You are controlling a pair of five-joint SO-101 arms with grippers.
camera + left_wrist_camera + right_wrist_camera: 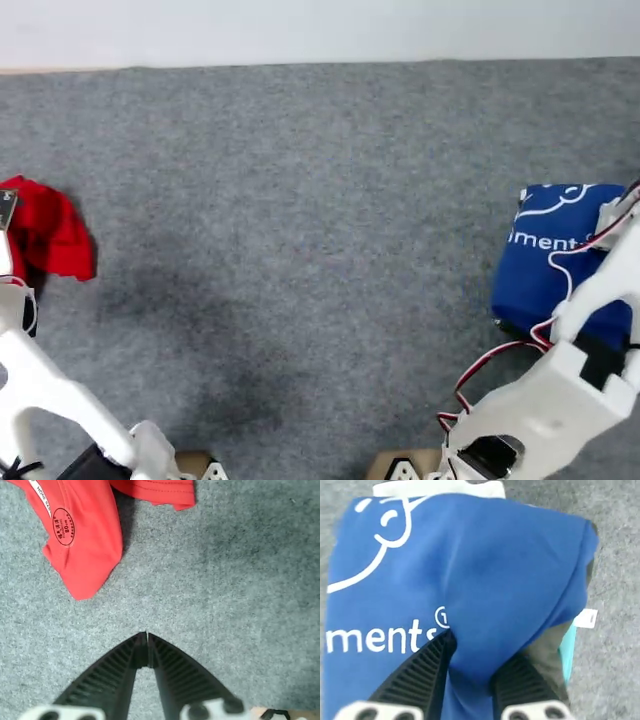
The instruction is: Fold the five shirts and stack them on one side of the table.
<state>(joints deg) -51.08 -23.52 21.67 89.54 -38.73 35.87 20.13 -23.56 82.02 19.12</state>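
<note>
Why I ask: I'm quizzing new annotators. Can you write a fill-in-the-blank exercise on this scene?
1. The left tool, over bare carpet, is ____.
2. The shirt with white print, pinched by the right tool, is ____.
3. The crumpled shirt near the left arm is ____.
Missing words: shut; blue; red.

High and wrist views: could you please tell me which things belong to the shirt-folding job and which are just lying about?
Job: crumpled red shirt; folded blue shirt; teal shirt under it; right gripper, jaws on the blue cloth.
Not the job: grey table cover; red and white cable along an arm.
</note>
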